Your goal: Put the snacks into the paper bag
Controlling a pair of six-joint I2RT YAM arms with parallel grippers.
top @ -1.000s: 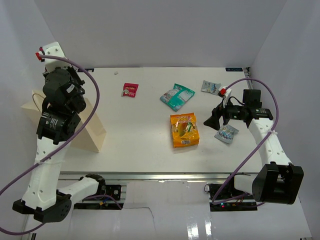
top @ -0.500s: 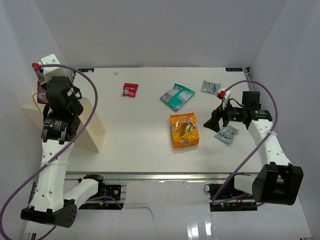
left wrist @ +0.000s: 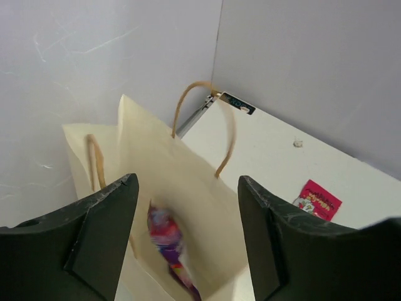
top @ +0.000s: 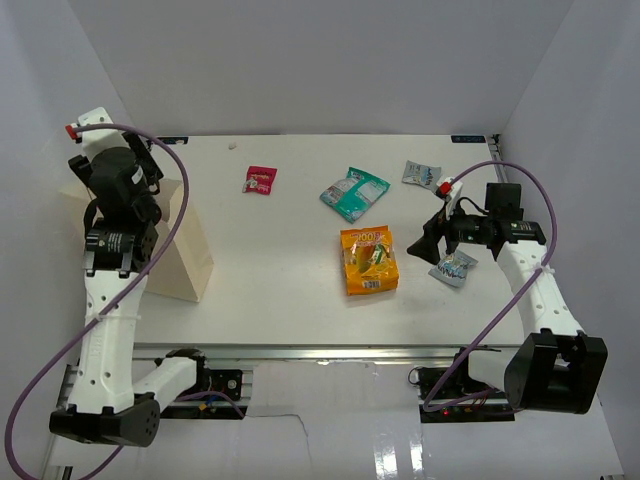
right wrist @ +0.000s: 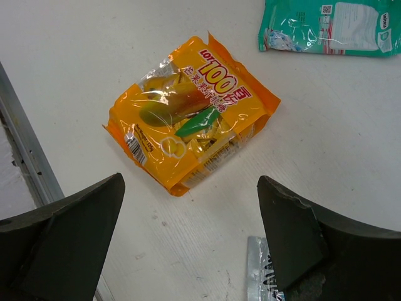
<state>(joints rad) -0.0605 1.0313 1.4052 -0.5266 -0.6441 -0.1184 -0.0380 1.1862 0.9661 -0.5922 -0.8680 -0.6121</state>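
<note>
The cream paper bag (top: pixel 186 256) stands at the table's left edge, its mouth open under my left gripper (top: pixel 150 170). In the left wrist view that gripper (left wrist: pixel 188 182) is open above the bag (left wrist: pixel 188 169). A blurred purple-red packet (left wrist: pixel 164 241) lies loose inside the bag, touching neither finger. My right gripper (top: pixel 426 245) is open and empty, just right of the orange packet (top: pixel 368 260) (right wrist: pixel 191 122). One silver-blue packet (top: pixel 453 266) (right wrist: pixel 263 279) lies under that arm, a second (top: pixel 421 174) farther back. The teal-and-white packet (top: pixel 354 193) (right wrist: pixel 326 25) and the red packet (top: pixel 260 180) (left wrist: pixel 319 199) lie on the table.
White walls close the table at the back and on both sides. A metal rail (top: pixel 330 352) runs along the near edge, and in the right wrist view its strip (right wrist: pixel 25 150) shows left of the orange packet. Purple cables loop over both arms.
My left gripper has opened over the bag and let go of the purple-red packet, which now sits blurred inside. The left arm sank a little above the bag's mouth. The right arm hardly moved.
</note>
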